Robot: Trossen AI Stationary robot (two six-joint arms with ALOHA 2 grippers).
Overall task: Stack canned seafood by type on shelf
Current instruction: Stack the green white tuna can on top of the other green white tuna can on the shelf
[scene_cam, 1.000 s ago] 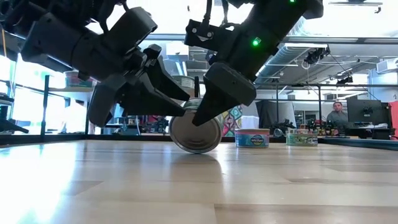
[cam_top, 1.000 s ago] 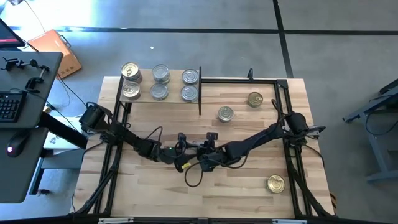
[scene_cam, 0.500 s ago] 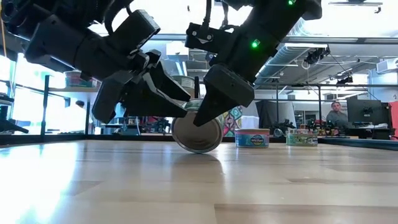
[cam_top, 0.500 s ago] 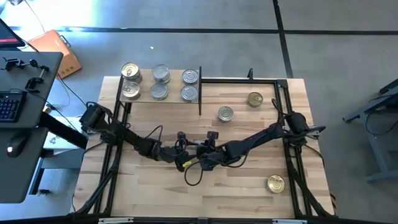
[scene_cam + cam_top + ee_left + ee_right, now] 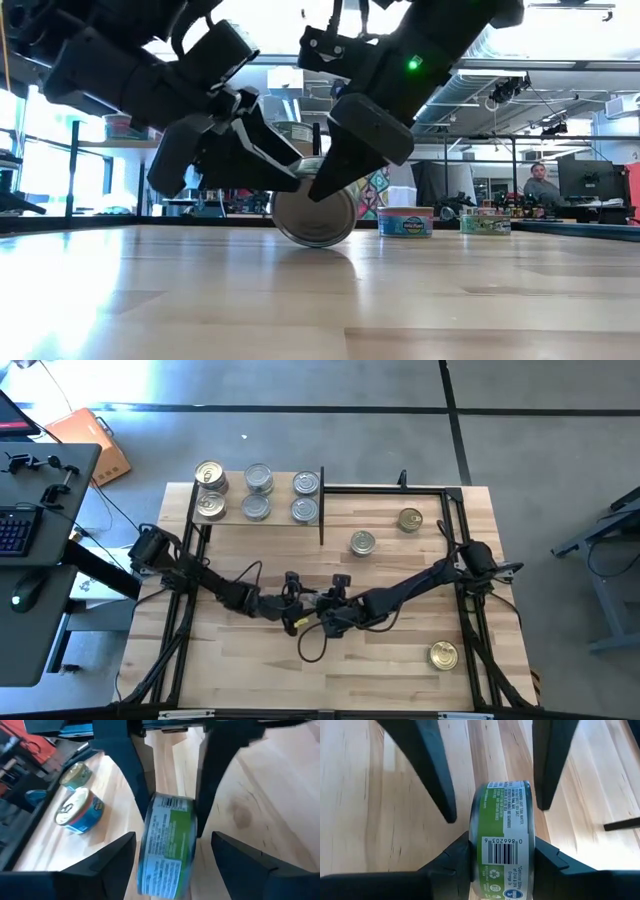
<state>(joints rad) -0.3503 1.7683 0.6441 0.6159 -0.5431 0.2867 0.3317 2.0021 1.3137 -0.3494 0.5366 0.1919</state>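
Note:
A green-labelled tin [image 5: 315,217] stands on its curved wall at mid-table, flat ends facing the near and far edges. My right gripper [image 5: 502,852] comes in from the right and is shut on it. My left gripper [image 5: 174,837] faces it from the left, open, with one finger on each side of the tin [image 5: 167,845] and a small gap to each. In the high view both grippers [image 5: 310,615] hide the tin. The shelf [image 5: 232,500] stands at the far left with several tins [image 5: 258,480] on its board. My right gripper pinches the tin by its two flat ends [image 5: 475,857], one finger [image 5: 452,860] on each. The fingers slant down from the table's right. The tin is upright on its curved wall, its lowest part [image 5: 315,243] on the table.
Loose tins lie on the table: a silver-topped one [image 5: 362,542], a gold-topped one [image 5: 410,519] toward the far right, and another gold-topped one [image 5: 443,655] near the right front corner. A black frame [image 5: 450,510] runs along the table's edges. A person [image 5: 543,185] sits far behind.
My left gripper has opened a little wider. The tin and my right gripper have stayed where they were.

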